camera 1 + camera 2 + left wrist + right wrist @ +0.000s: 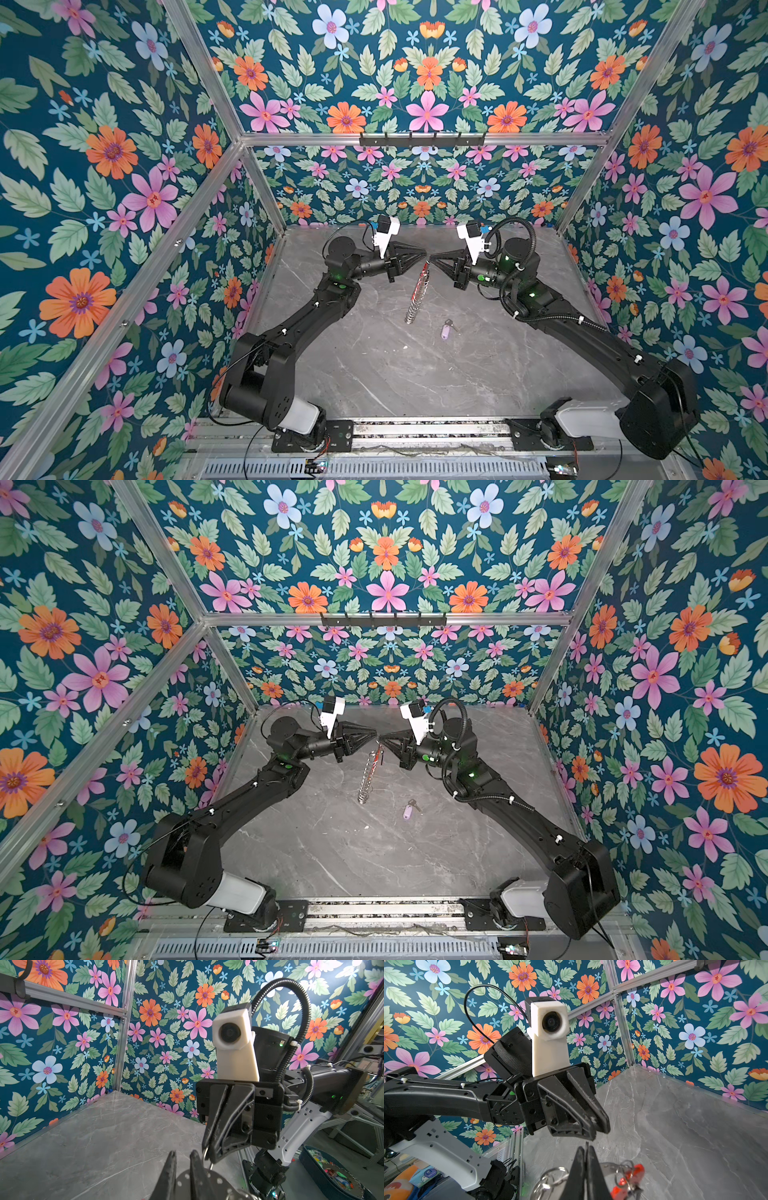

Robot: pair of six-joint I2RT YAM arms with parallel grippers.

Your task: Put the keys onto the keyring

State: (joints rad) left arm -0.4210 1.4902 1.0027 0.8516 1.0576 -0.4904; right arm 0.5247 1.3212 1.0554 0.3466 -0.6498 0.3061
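Note:
In both top views my two grippers meet tip to tip above the back of the grey marble table (pixel 374 374). My right gripper (pixel 431 257) (pixel 586 1148) is shut on the keyring (pixel 417 291) (pixel 370 773), which hangs down from it, red section (pixel 633 1176) uppermost and silver rings (pixel 550 1178) below. A thin metal edge sticks out past its shut tips. My left gripper (pixel 424 253) (pixel 182 1154) stands narrowly open right beside that grip, with table showing between its fingers. One key with a lilac tag (pixel 445 332) (pixel 408 812) lies on the table to the right of the keyring's lower end.
Flowered walls with aluminium posts close in the table on three sides. A black hook rail (pixel 422 140) runs along the back frame. The arm bases sit on a metal rail (pixel 415 428) at the front edge. Outside the cell lies a dark blue tray (pixel 307 1159) of colourful items.

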